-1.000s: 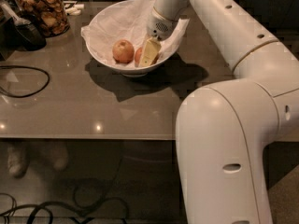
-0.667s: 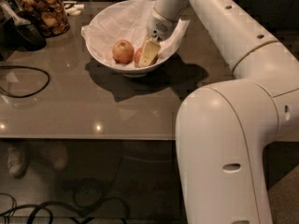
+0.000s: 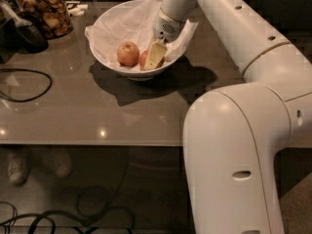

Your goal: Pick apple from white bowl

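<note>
The white bowl (image 3: 109,57) stands on the grey table, lined with crumpled white paper. Two apples lie in it. The rounder, yellower-orange one (image 3: 127,53) is on the left. The redder apple (image 3: 143,59) lies just to its right, mostly hidden behind something pale yellow at my gripper. My gripper (image 3: 155,56) reaches down into the bowl from the upper right and sits right at the redder apple, with that pale shape in front of it. I cannot tell whether it holds the apple.
A glass jar of snacks (image 3: 43,11) and a dark object (image 3: 30,34) stand at the table's back left. A black cable (image 3: 24,84) loops on the left. The table's front edge (image 3: 97,143) is near. My arm's large white body (image 3: 234,155) fills the right.
</note>
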Robot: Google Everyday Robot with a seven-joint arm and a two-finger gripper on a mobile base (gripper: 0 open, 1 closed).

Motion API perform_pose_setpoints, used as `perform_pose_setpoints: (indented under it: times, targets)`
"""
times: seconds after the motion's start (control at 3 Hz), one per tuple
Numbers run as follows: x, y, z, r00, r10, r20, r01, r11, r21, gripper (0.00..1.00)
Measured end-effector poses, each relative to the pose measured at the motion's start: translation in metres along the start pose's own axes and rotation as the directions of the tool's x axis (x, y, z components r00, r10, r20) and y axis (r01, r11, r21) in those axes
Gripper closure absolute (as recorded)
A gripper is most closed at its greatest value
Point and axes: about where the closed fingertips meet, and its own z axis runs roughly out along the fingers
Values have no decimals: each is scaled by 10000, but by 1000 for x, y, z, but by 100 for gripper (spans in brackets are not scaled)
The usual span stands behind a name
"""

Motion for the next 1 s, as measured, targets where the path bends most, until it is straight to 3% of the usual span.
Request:
perform_pose_setpoints:
  times: [0.33, 1.0]
  targets:
    - [-6, 1, -5, 9998, -85, 172, 84, 9999, 59, 100]
    - [-28, 13, -50, 9997, -39, 260, 26, 9988, 493, 100]
